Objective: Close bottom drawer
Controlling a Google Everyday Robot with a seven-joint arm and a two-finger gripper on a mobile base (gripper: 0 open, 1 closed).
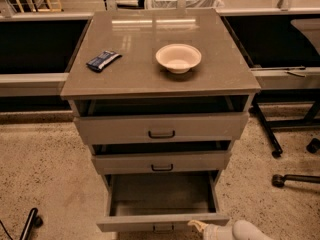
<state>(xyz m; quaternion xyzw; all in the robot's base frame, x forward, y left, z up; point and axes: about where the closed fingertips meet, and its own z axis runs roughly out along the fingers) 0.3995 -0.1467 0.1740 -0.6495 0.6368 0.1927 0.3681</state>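
The bottom drawer (161, 223) of the grey-taupe cabinet is pulled far out, its empty grey box interior open to view and its small dark handle at the bottom edge of the camera view. The mid drawer (161, 162) and the top drawer (160, 128) above it stand slightly ajar. My gripper (200, 227) enters from the bottom right, a white arm with a pale tip, right at the front of the bottom drawer just right of its handle.
On the cabinet top (130, 76) lie a cream bowl (178, 58) and a dark blue snack packet (103, 60). Chair legs with castors (280, 149) stand to the right. A black pole with a wheel (31, 223) is at the lower left. Desks flank the cabinet.
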